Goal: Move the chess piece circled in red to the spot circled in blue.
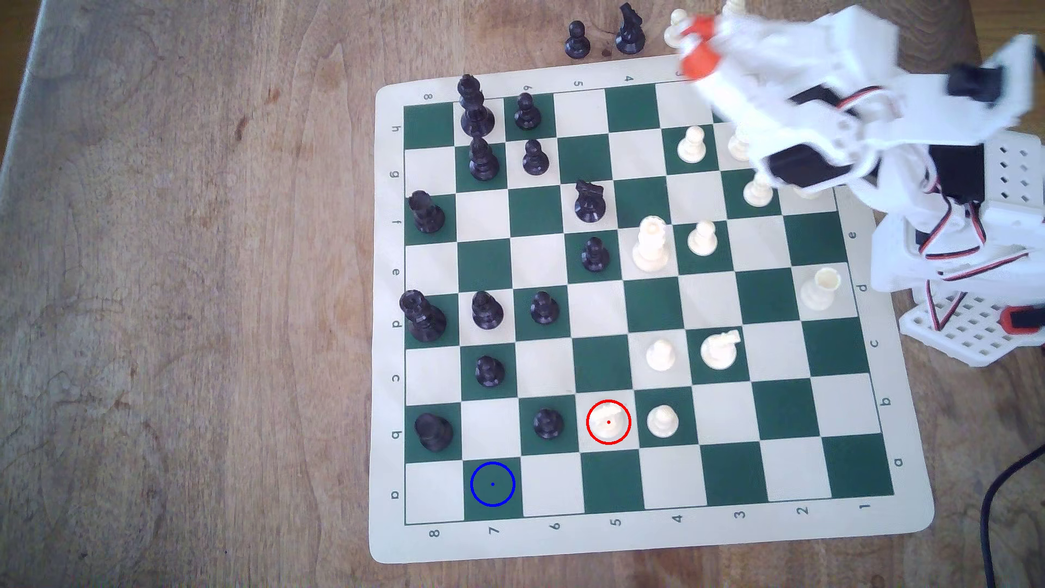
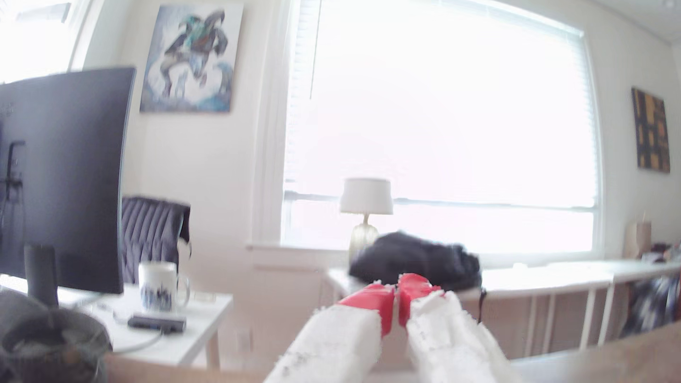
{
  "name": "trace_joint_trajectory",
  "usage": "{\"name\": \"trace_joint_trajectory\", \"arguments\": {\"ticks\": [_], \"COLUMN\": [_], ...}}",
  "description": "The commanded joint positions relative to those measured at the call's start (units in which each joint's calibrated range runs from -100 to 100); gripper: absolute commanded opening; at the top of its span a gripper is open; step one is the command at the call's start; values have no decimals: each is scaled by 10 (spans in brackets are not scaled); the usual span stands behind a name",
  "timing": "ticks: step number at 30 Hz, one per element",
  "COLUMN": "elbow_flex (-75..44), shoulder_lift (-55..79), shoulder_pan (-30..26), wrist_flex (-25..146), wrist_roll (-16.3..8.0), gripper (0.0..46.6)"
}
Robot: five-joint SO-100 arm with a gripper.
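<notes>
We see a worn wooden bench (image 1: pixel 169 282) carrying a floppy green-and-cream vinyl board (image 1: pixel 650 543). The cream plastic knight (image 1: pixel 608 423), round base, red-ringed, sits on a cream square beside a cream pawn (image 1: pixel 662 421). The blue-ringed green square (image 1: pixel 492 484) is bare. The claw (image 2: pixel 397 294), white with red tips, is closed on nothing, up at the board's far corner, facing a bright window (image 2: pixel 442 110)

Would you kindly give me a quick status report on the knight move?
Gripper shut, empty, raised off the board's far edge. Knight untouched in its red ring. Blue-ringed square free. Black pawn stands beside the knight, towards the target.
</notes>
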Motion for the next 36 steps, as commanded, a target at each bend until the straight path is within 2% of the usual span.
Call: {"name": "trace_joint_trajectory", "arguments": {"ticks": [1,5,12,14,16,23,27,36], "elbow_flex": [-50,-141,-264,-293,-303,-363,-402,-418], "shoulder_lift": [-4,76,194,224,245,384,463,552], "shoulder_pan": [-29,-64,-122,-164,-178,-232,-243,-258], "wrist_flex": [185,337,490,541,550,569,570,529], "wrist_roll": [-1,2,-1,-7,-9,-15,-20,-29], "gripper": [23,57,107,149,158,164,164,167]}}
